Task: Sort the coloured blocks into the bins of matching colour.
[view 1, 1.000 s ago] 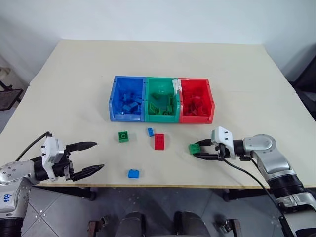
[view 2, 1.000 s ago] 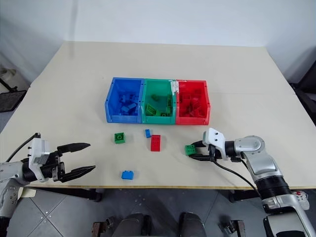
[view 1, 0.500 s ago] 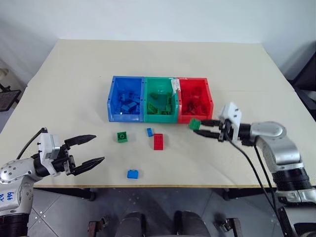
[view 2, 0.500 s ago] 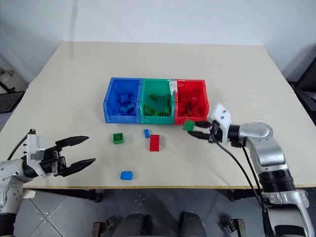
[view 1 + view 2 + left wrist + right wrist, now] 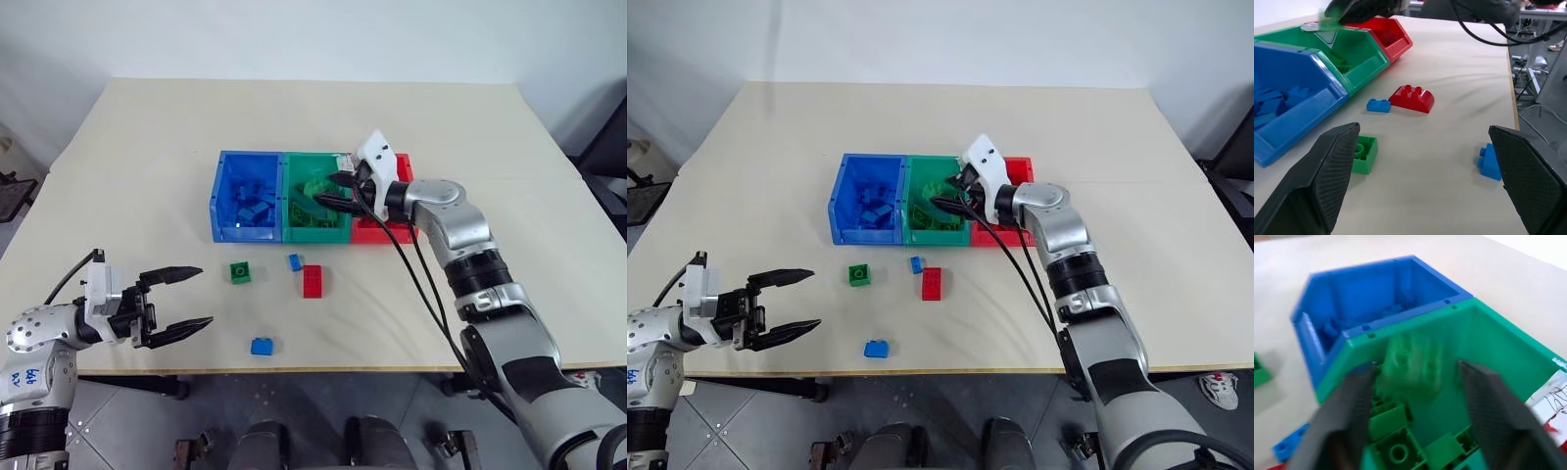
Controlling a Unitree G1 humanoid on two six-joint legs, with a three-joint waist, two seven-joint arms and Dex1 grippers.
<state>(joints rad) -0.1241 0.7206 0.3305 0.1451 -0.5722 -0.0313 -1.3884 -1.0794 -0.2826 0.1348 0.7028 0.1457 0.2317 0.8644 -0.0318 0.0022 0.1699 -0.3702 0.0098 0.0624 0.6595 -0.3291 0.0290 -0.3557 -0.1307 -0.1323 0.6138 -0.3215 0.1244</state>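
Nearest the table's front edge, a small blue brick (image 5: 264, 345) lies alone, with the left gripper (image 5: 182, 301) hovering just off the table's edge at its 9 o'clock, fingers spread wide and empty; further in, a squarish green brick (image 5: 239, 271), a smaller blue brick (image 5: 296, 261) and the longer red brick (image 5: 313, 280) sit in a loose row in front of the bins; beyond them the joined blue bin (image 5: 227, 201), green bin (image 5: 293, 201) and red bin (image 5: 404, 228) hold matching studded bricks; the right gripper (image 5: 333, 189) reaches over the green bin, arm stretched forward and leftward, fingers parted; a blurred green brick (image 5: 1413, 363) shows between them above the green bin, whether gripped or loose I cannot tell
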